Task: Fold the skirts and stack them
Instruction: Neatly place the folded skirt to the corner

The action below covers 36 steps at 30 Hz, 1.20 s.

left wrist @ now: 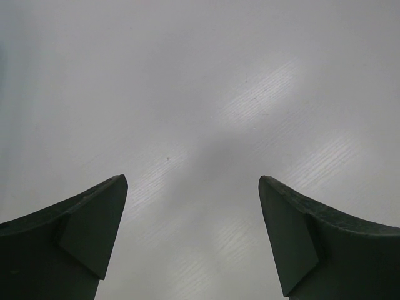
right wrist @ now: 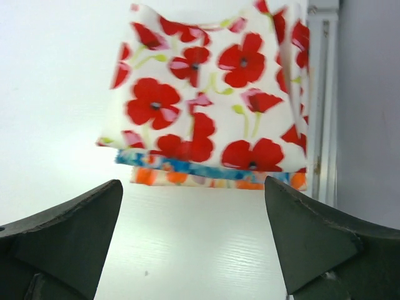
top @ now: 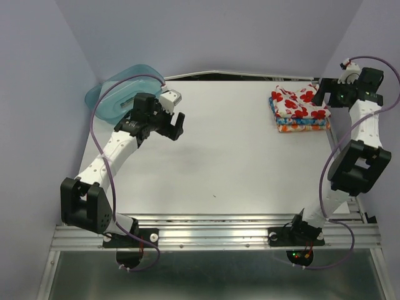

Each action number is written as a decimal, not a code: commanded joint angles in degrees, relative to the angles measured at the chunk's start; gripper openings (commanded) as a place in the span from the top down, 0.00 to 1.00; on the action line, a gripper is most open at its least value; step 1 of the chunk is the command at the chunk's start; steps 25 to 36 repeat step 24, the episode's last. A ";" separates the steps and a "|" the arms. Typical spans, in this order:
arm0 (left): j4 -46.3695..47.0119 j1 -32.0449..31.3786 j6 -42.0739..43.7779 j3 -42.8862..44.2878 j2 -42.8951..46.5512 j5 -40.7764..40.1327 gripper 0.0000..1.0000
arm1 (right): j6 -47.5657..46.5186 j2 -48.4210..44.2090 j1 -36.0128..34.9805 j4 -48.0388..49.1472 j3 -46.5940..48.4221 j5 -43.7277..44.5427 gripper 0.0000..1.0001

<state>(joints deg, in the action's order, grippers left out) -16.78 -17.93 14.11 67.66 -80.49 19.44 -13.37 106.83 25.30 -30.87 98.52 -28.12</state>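
Lying at the far right corner of the table [top: 237, 169], the skirts [top: 300, 109] form one folded stack: white poppy skirt [right wrist: 206, 94] on top, blue skirt [right wrist: 181, 164] beneath, orange skirt [right wrist: 181, 178] lowest, long side along the far edge, just ahead of the nearer right gripper [right wrist: 192, 187], spread and empty. The left gripper [left wrist: 192, 181], likewise spread, hangs well apart by the teal tub [top: 115, 94] at the far left corner; tub contents cannot be told.

Robot lab test cell
We see a white table [top: 219, 162] walled by plain lavender panels [top: 37, 94], left arm [top: 109, 150] and right arm [top: 365, 128] bolted to its near aluminium rail [top: 212, 236].
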 commanded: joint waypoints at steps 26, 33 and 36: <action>6.41 1.50 3.99 -18.88 10.44 -4.68 0.02 | -0.26 -36.86 -23.37 -1.12 -48.68 -5.46 0.00; 6.41 1.50 3.99 -18.88 10.44 -4.68 0.02 | -0.26 -36.86 -23.37 -1.12 -48.68 -5.46 0.00; 6.41 1.50 3.99 -18.88 10.44 -4.68 0.02 | -0.26 -36.86 -23.37 -1.12 -48.68 -5.46 0.00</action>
